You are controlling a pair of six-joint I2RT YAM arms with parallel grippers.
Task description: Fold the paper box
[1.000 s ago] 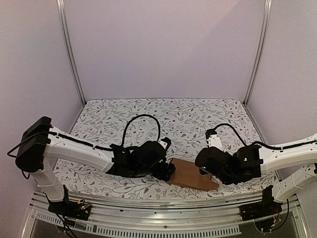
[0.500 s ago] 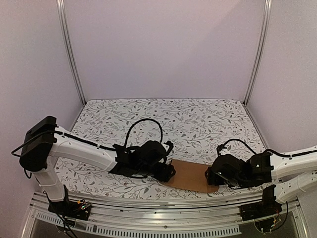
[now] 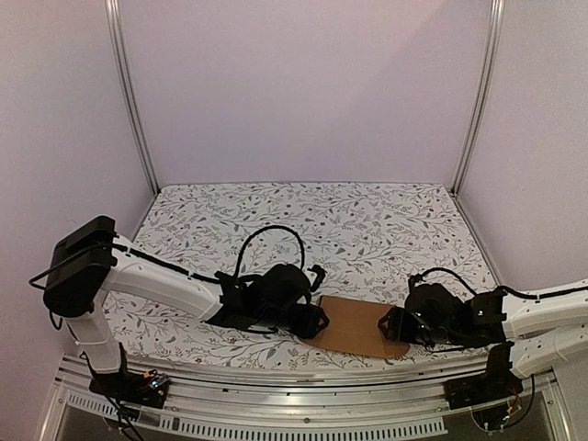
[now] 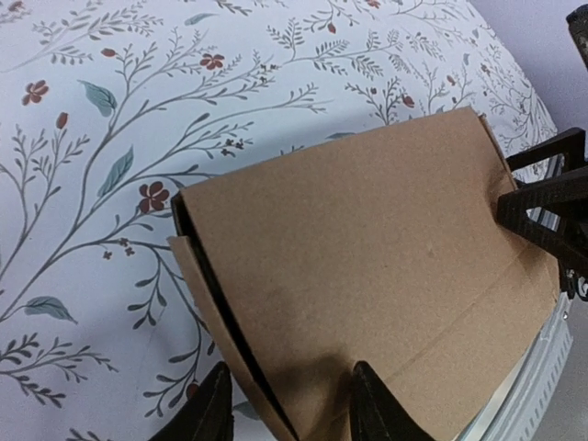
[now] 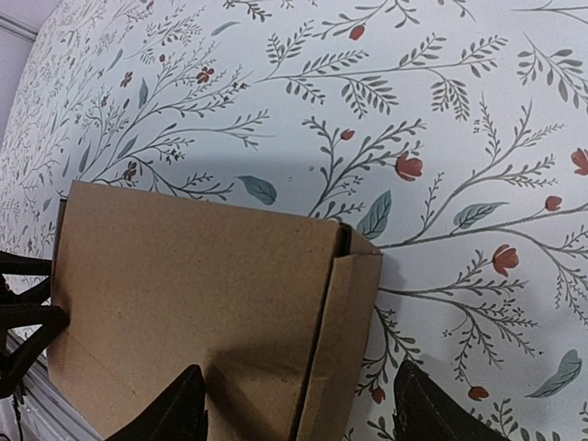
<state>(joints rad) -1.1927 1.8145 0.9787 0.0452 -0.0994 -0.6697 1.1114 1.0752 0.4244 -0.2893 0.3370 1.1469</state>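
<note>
Paper box (image 3: 354,326), brown, with raised sides and its lid down, lies along the table's near rail (image 3: 303,378), between the two arms. Which step is this? (Desk)

Closing the box, by my reading: its sides stand up and the lid is over them. Left gripper (image 4: 292,367) straddles its left end, fingers fairly narrow. The right gripper (image 5: 301,367) straddles the other end, fingers wide. Neither looks clamped on it. (Photographer)

And next? (Desk)

Probably one side must pin a panel while the other presses the lid shut. Beyond lies only the floral tablecloth (image 3: 367,220). (Photographer)
</note>
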